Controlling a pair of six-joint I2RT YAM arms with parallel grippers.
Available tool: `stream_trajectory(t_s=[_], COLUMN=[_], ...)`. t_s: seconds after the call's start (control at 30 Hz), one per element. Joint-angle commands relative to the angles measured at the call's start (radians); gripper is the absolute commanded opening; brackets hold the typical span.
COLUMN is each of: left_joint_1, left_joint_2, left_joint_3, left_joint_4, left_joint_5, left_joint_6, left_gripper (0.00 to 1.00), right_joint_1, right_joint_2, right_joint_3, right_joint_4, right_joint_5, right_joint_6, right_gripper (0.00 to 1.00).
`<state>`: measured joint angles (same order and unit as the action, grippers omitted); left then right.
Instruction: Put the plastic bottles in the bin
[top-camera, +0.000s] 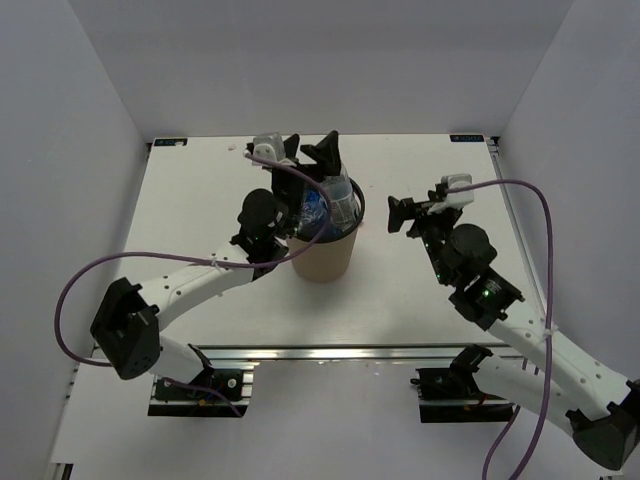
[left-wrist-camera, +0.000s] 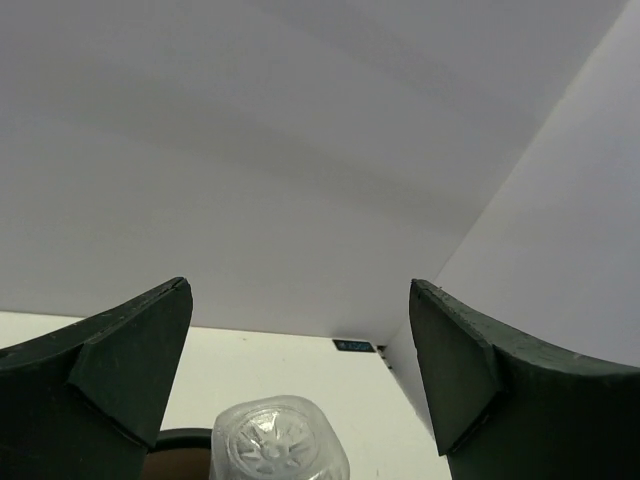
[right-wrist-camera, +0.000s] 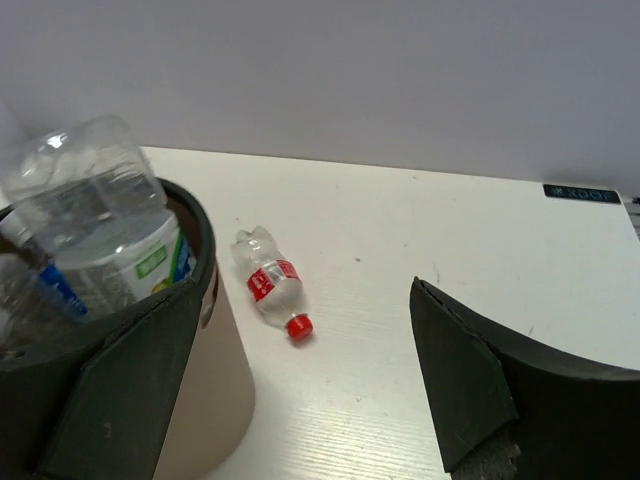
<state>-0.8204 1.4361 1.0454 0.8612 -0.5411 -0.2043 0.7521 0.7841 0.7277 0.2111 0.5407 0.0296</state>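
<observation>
The bin (top-camera: 322, 255) is stuffed with bottles (top-camera: 340, 205), the left gripper (top-camera: 308, 152) gaping wide and empty just above it over one bottle's base, while the right gripper (top-camera: 398, 214), equally wide and empty, sits right of the bin, nearer the red-capped bottle (right-wrist-camera: 272, 285) lying beside the bin, cap apparently pointing gripperward.

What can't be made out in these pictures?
1. How many bottles sit in the bin: in the top view the left fingers overlap them; in the right wrist view the left finger and the left edge cut them off.
2. The bin's inside: the left wrist view shows only a rim sliver at the bottom edge.
3. Label wording: too small in the top view, blurred in the right wrist view.
</observation>
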Motion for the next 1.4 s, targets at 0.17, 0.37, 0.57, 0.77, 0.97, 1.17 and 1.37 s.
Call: stream_trajectory(t_s=[0.17, 0.37, 0.57, 0.77, 0.97, 1.17, 1.37], left_joint_1=[0.026, 0.381, 0.569, 0.573, 0.575, 0.575, 0.576], left_joint_2=[-0.166, -0.238, -0.261, -0.252, -0.270, -0.276, -0.261], left_joint_3=[0.185, 0.082, -0.094, -0.165, -0.205, -0.237, -0.248], left_joint_4=[-0.520, -0.849, -0.944, -0.990, -0.973, -0.961, -0.981], left_joint_5=[-0.233, -0.105, 0.065, 0.081, 0.087, 0.079, 0.063], left_joint_6=[-0.027, -0.386, -0.503, -0.486, -0.466, -0.466, -0.478], left_gripper=[0.98, 0.98, 0.98, 0.98, 0.98, 0.98, 0.98], right_joint_1=[-0.347, -0.504, -0.502, -0.502, -0.449, -0.398, -0.389], right_joint_2=[0.280, 0.567, 0.938, 1.228, 1.475, 1.598, 1.686], right_joint_3=[0.300, 0.427, 0.723, 0.944, 1.167, 1.276, 1.311], right_joint_4=[-0.188, -0.107, -0.283, -0.297, -0.378, -0.441, -0.458], right_joint_5=[-0.303, -0.732, -0.817, -1.007, -1.099, -0.949, -0.973], right_joint_6=[0.196, 0.181, 0.110, 0.156, 0.124, 0.059, 0.079], right_gripper=[0.89, 0.89, 0.89, 0.89, 0.89, 0.89, 0.89])
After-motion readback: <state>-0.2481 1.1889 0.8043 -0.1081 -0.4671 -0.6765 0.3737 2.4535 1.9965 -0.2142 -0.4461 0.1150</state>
